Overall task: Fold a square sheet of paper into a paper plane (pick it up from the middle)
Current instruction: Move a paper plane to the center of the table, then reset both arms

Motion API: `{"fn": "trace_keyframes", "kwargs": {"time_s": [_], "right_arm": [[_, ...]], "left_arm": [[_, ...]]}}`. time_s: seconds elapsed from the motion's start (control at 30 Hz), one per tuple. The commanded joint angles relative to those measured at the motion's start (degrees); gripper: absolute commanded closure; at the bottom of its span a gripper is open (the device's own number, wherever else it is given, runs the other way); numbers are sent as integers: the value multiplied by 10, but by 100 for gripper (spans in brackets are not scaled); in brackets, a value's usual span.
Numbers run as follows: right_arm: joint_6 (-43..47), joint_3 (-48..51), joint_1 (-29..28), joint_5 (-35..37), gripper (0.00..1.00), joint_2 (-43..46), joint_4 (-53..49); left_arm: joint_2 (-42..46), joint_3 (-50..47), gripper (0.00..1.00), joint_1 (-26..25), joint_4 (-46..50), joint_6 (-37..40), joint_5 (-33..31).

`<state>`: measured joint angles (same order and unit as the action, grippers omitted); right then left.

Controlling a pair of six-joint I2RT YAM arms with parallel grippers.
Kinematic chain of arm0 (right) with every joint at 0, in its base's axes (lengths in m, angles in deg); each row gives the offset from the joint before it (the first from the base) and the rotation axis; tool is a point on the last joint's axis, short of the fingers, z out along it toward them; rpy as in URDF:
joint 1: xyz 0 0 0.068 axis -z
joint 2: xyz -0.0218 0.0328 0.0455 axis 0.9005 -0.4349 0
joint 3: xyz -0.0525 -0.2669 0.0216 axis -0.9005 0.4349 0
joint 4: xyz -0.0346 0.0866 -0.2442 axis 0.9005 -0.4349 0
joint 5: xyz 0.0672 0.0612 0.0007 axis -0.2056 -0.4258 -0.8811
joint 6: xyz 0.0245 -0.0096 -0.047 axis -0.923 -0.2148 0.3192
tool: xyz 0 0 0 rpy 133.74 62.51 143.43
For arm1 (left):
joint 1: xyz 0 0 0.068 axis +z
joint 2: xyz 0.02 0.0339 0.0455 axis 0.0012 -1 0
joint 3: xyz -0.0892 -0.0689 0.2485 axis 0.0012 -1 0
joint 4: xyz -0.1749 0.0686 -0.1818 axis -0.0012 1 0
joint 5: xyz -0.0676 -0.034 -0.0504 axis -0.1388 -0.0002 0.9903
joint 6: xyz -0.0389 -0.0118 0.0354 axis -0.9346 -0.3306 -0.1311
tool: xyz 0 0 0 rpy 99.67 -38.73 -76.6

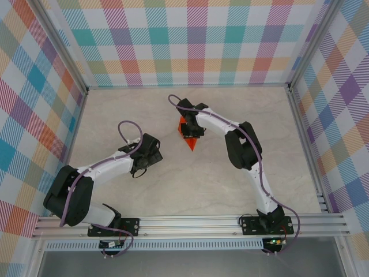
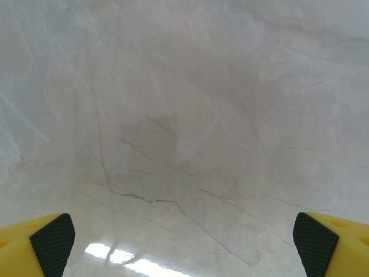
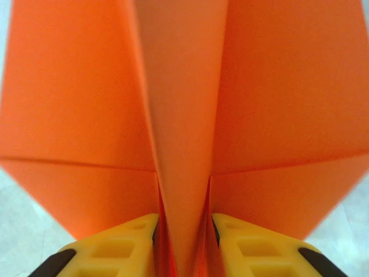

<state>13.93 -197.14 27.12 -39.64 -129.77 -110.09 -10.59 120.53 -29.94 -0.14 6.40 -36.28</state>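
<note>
Right wrist cam: the right end effector point(image 3: 183, 251) straddles the center ridge of the paper plane point(image 3: 184, 104), jaws slightly apart, and I can't tell if it's actually pinching. Plane's mid-counter point(image 1: 230, 190), nose toward the bases. Left end effector point(image 2: 184, 245) is gaping, holding nothing.

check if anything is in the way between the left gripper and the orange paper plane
Nothing visible: in the top view bare table separates the open left gripper from the paper plane. The right gripper is at the plane, fingers either side of its central ridge, so the left would likely have to approach around it.
</note>
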Motion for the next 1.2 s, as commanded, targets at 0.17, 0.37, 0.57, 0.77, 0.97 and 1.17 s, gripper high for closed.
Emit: {"fn": "trace_keyframes", "kwargs": {"time_s": [0.17, 0.37, 0.57, 0.77, 0.97, 1.17], "right_arm": [[-17, 72, 3, 20, 34, 217, 21], [25, 212, 18, 99, 9, 363, 109], [63, 363, 86, 162, 0, 506, 179], [94, 523, 180, 218, 0, 605, 270], [89, 668, 270, 244, 0, 639, 386], [150, 771, 298, 252, 0, 590, 549]], "left_arm": [[3, 56, 0, 27, 35, 67, -20], [42, 73, 0, 63, 9, 140, -25], [122, 53, 0, 104, -38, 217, -94], [152, 3, 0, 148, -111, 292, -170], [129, -77, 0, 183, -238, 360, -171], [123, -147, 0, 207, -351, 438, -138]]}}
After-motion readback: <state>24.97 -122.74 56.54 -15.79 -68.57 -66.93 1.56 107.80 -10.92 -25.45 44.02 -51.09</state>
